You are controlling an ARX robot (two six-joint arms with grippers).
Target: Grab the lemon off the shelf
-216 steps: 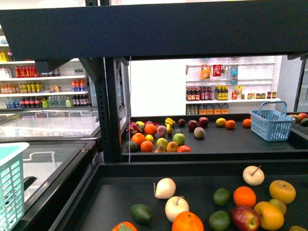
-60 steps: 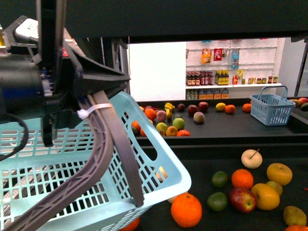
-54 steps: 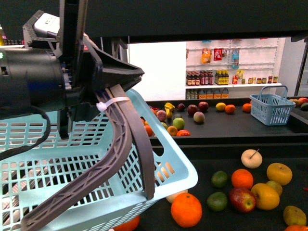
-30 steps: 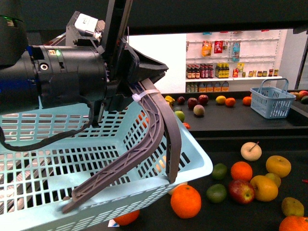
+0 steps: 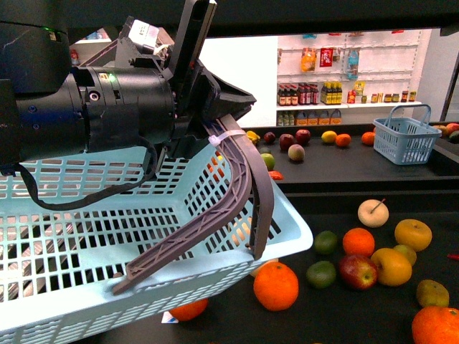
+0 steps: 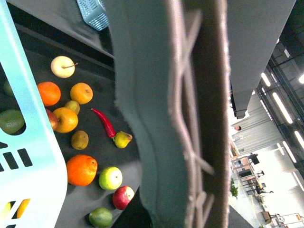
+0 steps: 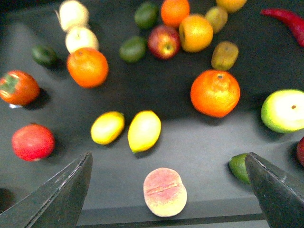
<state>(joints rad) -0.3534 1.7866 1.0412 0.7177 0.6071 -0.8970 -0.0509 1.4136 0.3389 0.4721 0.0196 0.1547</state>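
Two bright-yellow lemons (image 7: 144,130) (image 7: 108,127) lie side by side on the matt-black shelf (image 7: 190,147) in the right wrist view. My right gripper (image 7: 168,197) hovers open above the shelf, just short of the lemons, its fingertips (image 7: 64,192) wide apart with a flat peach (image 7: 165,191) between them. In the front view the lemons are hidden. There my left gripper (image 5: 222,132) is shut on the grey basket handle (image 5: 240,193) of a light-blue basket (image 5: 107,244), held tilted over the shelf's (image 5: 358,312) left part.
Oranges (image 5: 276,285) (image 7: 215,93), limes (image 5: 320,274), apples (image 5: 361,271), a persimmon (image 7: 18,88) and a red chilli (image 6: 104,122) are scattered around. A small blue basket (image 5: 401,141) stands on the far shelf among more fruit.
My left arm has swung in from the left with the light-blue basket and now fills the left half of the front view, further right and higher than before.
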